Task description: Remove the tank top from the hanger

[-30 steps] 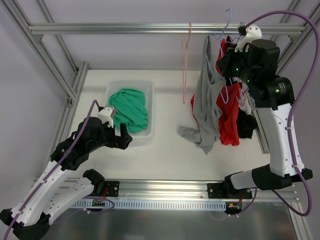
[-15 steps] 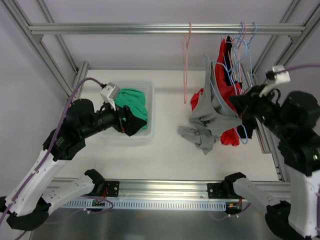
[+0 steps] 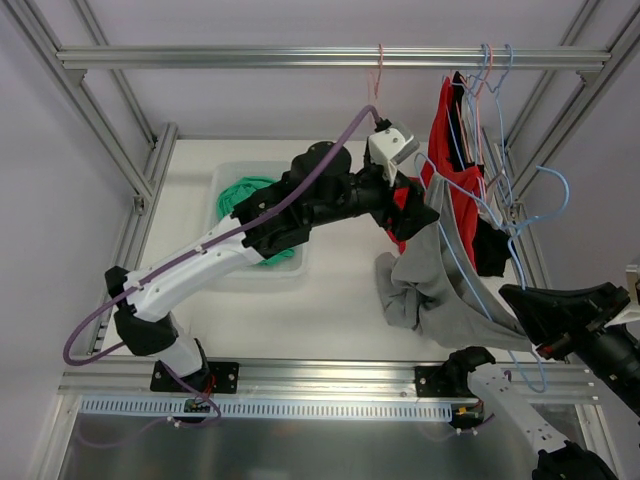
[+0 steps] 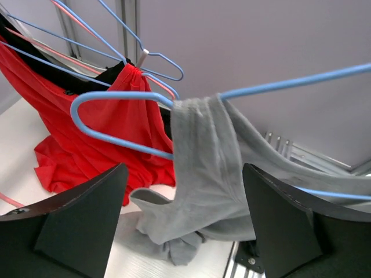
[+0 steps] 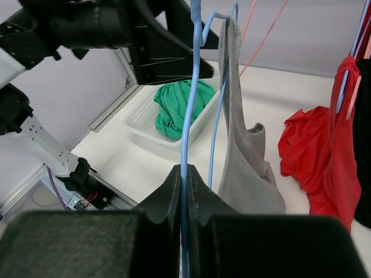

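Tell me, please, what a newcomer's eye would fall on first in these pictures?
First, the grey tank top draped on a blue hanger at centre right, the right gripper pinching the hanger's wire. Next, the left gripper, open, stretched across the table toward the top's strap. Red clothes hang on the rail behind.

Left end effector [image 4: 185,169] agape (right [image 5: 185,175] seemingly closed)

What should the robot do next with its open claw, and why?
Probably ease the open left claw forward and close it on the grey tank top, whose strap hangs over the end of the blue hanger right ahead of it. The right claw pinches that hanger, so a pull could slide the strap off.
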`<state>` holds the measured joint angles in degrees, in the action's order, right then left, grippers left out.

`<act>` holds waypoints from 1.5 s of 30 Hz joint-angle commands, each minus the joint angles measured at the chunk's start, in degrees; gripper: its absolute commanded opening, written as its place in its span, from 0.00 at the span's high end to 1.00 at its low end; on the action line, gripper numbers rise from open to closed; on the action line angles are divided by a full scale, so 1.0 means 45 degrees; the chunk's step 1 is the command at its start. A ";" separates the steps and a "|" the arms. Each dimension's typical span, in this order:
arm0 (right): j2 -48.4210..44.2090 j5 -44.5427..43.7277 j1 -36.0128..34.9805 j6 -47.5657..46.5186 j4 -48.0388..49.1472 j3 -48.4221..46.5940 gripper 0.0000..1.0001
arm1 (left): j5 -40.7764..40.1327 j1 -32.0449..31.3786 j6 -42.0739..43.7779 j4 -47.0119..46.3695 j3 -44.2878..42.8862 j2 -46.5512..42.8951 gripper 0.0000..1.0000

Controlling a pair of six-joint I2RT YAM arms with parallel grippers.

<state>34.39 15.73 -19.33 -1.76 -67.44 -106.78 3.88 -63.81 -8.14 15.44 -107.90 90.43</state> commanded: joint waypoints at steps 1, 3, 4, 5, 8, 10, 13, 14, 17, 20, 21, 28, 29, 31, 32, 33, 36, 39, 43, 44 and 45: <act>0.0404 0.0567 -0.0059 0.0215 -0.0111 -0.0470 1.00 | -0.0120 -0.0156 0.0599 -0.0521 -0.1120 0.0331 0.20; 0.0424 0.0665 -0.0059 0.0196 -0.0111 -0.0509 1.00 | -0.0120 -0.0156 0.0559 -0.0521 -0.1121 0.0508 0.30; 0.0424 0.0685 -0.0040 0.0176 -0.0111 -0.0490 1.00 | -0.0120 -0.0156 0.0521 -0.0541 -0.1101 0.0625 0.34; 0.0443 0.0704 -0.0059 0.0176 -0.0111 -0.0489 1.00 | -0.0120 -0.0156 0.0520 -0.0560 -0.1101 0.0684 0.39; 0.0521 0.0977 -0.0040 0.0215 0.0025 -0.0470 1.00 | -0.0373 -0.0156 0.0540 -0.0580 -0.1179 0.0938 0.64; 0.0521 0.1037 -0.0059 0.0215 0.0123 -0.0392 1.00 | -0.0471 -0.0156 0.0540 -0.0599 -0.1179 0.1056 0.89; 0.0424 0.0647 -0.0059 0.0079 0.0104 -0.0081 1.00 | -0.0763 -0.0156 0.0442 -0.0599 -0.0830 0.0785 1.00; 0.0385 0.0607 -0.0040 -0.0057 0.0084 0.0037 1.00 | -0.1519 -0.0156 0.0365 -0.0600 -0.0673 0.0609 1.00; 0.0054 0.0742 -0.0059 -0.0466 0.0026 0.0737 1.00 | -0.4263 -0.0272 0.0033 -0.0600 0.0439 -0.0464 1.00; -0.0763 0.2126 -0.0060 -0.1502 -0.0092 0.1480 1.00 | -0.6403 -0.0449 -0.0492 -0.0658 0.2176 -0.2046 1.00; -0.0961 0.2981 -0.0079 -0.1736 -0.0092 0.1580 1.00 | -0.7395 -0.0449 -0.0631 -0.0658 0.2586 -0.2823 1.00; -0.1938 0.7657 -0.0099 -0.2618 0.0763 0.1327 1.00 | -0.7955 -0.0526 -0.0906 -0.0639 0.5068 -0.5367 1.00; -0.2075 0.7484 -0.0098 -0.2539 0.1077 0.1366 1.00 | -0.7469 -0.0565 -0.0867 -0.0658 0.5380 -0.5640 1.00; -0.2407 0.7171 -0.0079 -0.2209 0.2360 0.1773 1.00 | -0.5292 -0.0585 -0.0944 -0.0929 0.6508 -0.6577 1.00; -0.2486 0.6860 -0.0079 -0.1994 0.2930 0.2066 1.00 | -0.4522 -0.0605 -0.0964 -0.1125 0.6903 -0.7103 1.00; -0.2680 0.6490 -0.0098 -0.1721 0.3651 0.2456 1.00 | -0.3702 -0.0605 -0.0984 -0.1340 0.7313 -0.7340 1.00; -0.3090 0.5356 -0.0059 -0.0295 0.8152 0.4700 1.00 | -0.0965 -0.0605 -0.1061 -0.2511 0.9535 -0.8217 1.00; -0.3228 0.4339 -0.0059 0.1986 1.3569 0.7452 1.00 | 0.1068 -0.0624 -0.1237 -0.3350 1.1040 -0.8650 1.00; -0.2374 0.2759 -0.0040 0.4821 2.1224 1.0912 1.00 | 0.1112 -0.0703 -0.1646 -0.3841 1.2412 -0.8418 1.00; -0.2079 0.1924 -0.0040 0.5057 2.2029 1.1400 1.00 | 0.0511 -0.0741 -0.1783 -0.3861 1.2627 -0.8223 1.00; -0.1786 0.1335 -0.0040 0.4924 2.2791 1.1463 1.00 | 0.0176 -0.0761 -0.1900 -0.3881 1.3074 -0.8086 1.00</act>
<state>23.31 32.08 -19.38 11.92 3.20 -56.88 4.21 -66.81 -14.20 3.79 -52.01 53.15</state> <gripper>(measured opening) 0.041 0.018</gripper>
